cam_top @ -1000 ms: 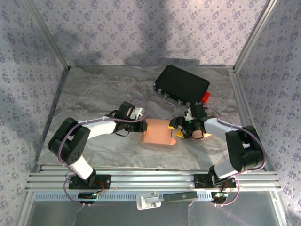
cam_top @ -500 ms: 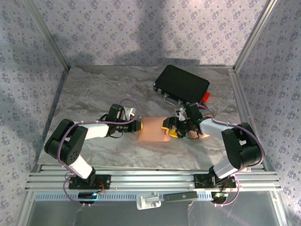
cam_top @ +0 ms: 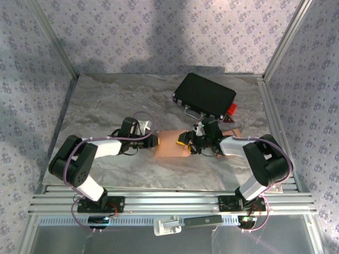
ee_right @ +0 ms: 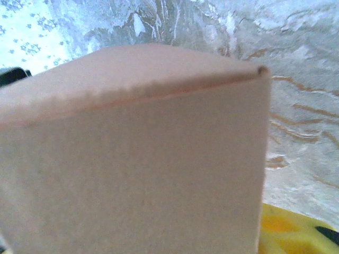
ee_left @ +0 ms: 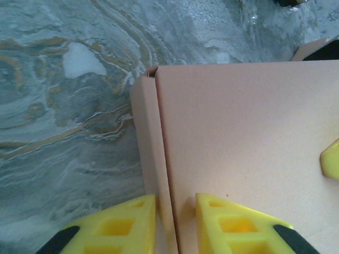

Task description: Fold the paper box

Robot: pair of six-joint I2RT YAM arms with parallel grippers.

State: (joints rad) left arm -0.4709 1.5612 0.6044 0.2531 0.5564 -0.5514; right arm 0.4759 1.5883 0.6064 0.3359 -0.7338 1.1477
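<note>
The salmon paper box lies flat on the marble table between my two grippers. My left gripper reaches in from the left. In the left wrist view its yellow fingers straddle the box's folded side wall, and the left gripper is partly open around that wall. My right gripper is at the box's right edge, one yellow fingertip resting on the top panel. In the right wrist view a box panel stands right against the camera and hides the jaws, leaving a yellow finger at the lower right.
A black case with a red part lies behind the box at the back right. Metal frame posts and patterned walls close in the table on the left, right and back.
My right gripper has moved left onto the box's right edge. The box and my left gripper have shifted slightly left and back, and the left arm lies flatter.
</note>
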